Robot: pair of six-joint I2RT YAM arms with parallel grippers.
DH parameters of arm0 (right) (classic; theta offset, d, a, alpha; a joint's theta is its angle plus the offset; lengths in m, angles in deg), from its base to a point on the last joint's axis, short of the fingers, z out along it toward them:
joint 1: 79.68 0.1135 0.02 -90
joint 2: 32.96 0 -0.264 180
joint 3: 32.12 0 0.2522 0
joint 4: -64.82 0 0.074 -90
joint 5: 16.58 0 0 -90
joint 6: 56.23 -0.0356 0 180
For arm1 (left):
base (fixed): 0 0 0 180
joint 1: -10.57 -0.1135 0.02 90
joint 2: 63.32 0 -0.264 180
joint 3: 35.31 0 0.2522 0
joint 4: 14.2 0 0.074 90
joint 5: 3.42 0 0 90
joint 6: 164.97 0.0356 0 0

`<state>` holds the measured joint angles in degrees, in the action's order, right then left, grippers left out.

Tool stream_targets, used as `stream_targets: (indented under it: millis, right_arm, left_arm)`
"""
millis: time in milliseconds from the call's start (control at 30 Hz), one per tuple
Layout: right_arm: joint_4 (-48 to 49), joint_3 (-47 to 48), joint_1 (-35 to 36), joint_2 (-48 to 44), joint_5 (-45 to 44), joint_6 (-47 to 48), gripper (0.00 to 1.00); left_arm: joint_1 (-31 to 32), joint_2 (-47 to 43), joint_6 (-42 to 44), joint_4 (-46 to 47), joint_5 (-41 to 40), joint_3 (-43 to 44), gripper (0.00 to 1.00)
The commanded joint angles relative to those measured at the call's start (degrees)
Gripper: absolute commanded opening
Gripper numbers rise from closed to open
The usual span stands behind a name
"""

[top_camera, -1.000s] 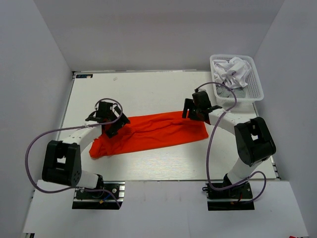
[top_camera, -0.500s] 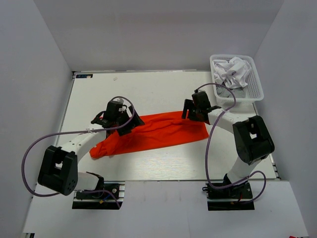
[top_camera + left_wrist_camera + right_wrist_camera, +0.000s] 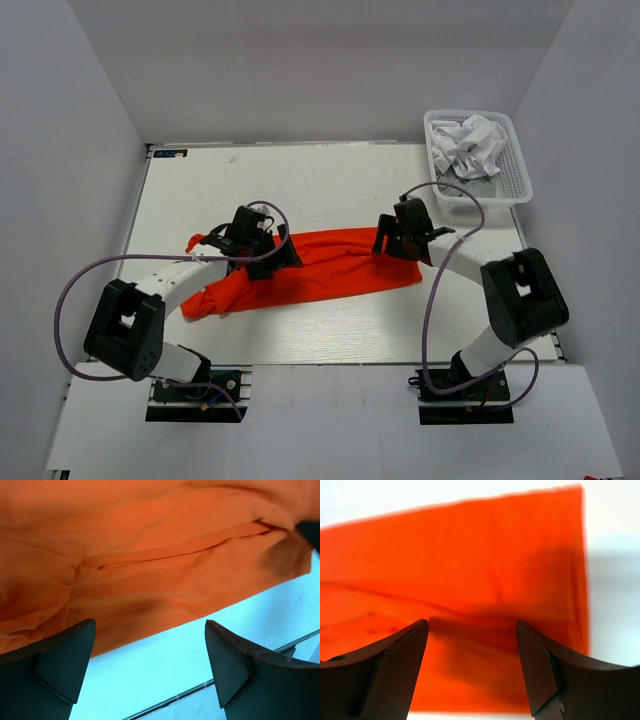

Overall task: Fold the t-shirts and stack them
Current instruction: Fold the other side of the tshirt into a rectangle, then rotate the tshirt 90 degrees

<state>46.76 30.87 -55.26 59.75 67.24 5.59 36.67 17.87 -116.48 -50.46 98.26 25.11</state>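
Both the left claw [image 3: 150, 647] and the right claw [image 3: 471, 647] stand wide open, holding nothing, above the bright orange-red cloth t-shirt [image 3: 340, 265]. It seems mid-fold; next they should pinch its edges.

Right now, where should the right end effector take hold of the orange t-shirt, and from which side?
Take the orange t-shirt at its right end, near a corner. That end lies flat with a straight edge and bare table beyond it. The right end effector, open above it, could likely descend, one finger sliding under from the right.
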Motion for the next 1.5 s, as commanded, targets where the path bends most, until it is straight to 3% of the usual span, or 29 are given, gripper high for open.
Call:
stream_targets:
  millis: [0,100,133,200,300,533,767,867,1000,1033,1067,1133,1167,1200,1233,1267,1333,1467]
  right_arm:
    - [-2.56,-4.05,-0.08,-8.57,-2.52,-1.44,0.77]
    - [-2.39,-5.11,-0.08,-12.45,-4.54,-0.12,0.77]
    - [-2.47,-4.76,-0.08,-12.9,-4.98,0.06,0.77]
    - [-1.6,-3.8,0.18,-12.73,-4.81,0.85,0.77]
    - [-0.28,-1.61,-0.17,-11.06,-2.98,1.29,0.77]
    - [0.51,5.78,-0.08,0.01,0.63,2.08,0.77]
    - [-0.1,6.67,0.1,4.68,5.02,0.32,0.77]
    - [0.69,1.32,1.06,1.96,10.89,1.29,0.77]
    - [-1.94,-4.75,7.29,-1.56,20.23,6.27,0.76]
    - [-2.99,-4.76,11.04,-1.13,21.28,6.3,0.76]
    - [-3.35,-6.85,15.26,-2.78,22.94,9.61,0.74]
    - [-2.74,-8.01,20.98,-4.55,24.18,11.39,0.74]
    - [-2.3,-8.8,24.41,-4.73,25.93,14.36,0.74]
    - [-0.56,-8.8,25.92,-4.03,28.3,15.78,0.74]
    - [-0.02,-8.54,28.11,-3.5,31.19,17.27,0.75]
    - [-0.27,-6.02,29.96,-1.5,31.48,20.24,0.75]
    - [0.07,-3.72,32.94,1.67,33.58,22.19,0.74]
    - [-1.07,-0.72,36.39,2.13,32.54,25.54,0.74]
  left_arm:
    - [0.52,-5.59,3.8,-4.65,-4.64,5.55,1.0]
    - [0.52,-6.83,2.68,-8.69,-13.85,6.17,1.0]
    - [-1.13,-7.44,-1.33,-10.27,-16.58,6.17,1.0]
    - [-1.15,-5.79,-7.31,-17.53,-29.98,8.26,1.0]
    - [-1.94,-2.71,-11.21,-19.42,-34.7,8.89,1.0]
    - [-7.91,6.6,-16.31,-15.92,-38.14,7.93,1.0]
    - [-12.83,19.6,-14.12,-5.19,-31.03,10.11,1.0]
    - [-13.36,28.65,-10.79,-3.87,-28.83,16.87,1.0]
    - [-13.36,47.41,-4.9,-5.26,-25.05,39.6,1.0]
    - [-13.36,47.48,-2.89,-5.27,-23.39,44.96,1.0]
    - [-12.67,56.45,-1.82,-6.84,-22.24,57.81,1.0]
    - [-12.14,66.68,1.68,-12.36,-11.73,74.81,1.0]
    - [-11.52,71.52,2.92,-15.26,-8.03,90.21,1.0]
    - [-11.52,78.18,3.72,-14.16,-3.47,94.72,1.0]
    - [-10.65,79.29,5.73,-10.41,-0.46,95.89,1.0]
    - [-10.64,79.3,5.05,-0.45,2.44,91.82,1.0]
    - [-10.64,77.54,2.68,6.91,2.47,85.74,1.0]
    - [-10.64,82.19,1.01,9.24,2.55,94.92,1.0]
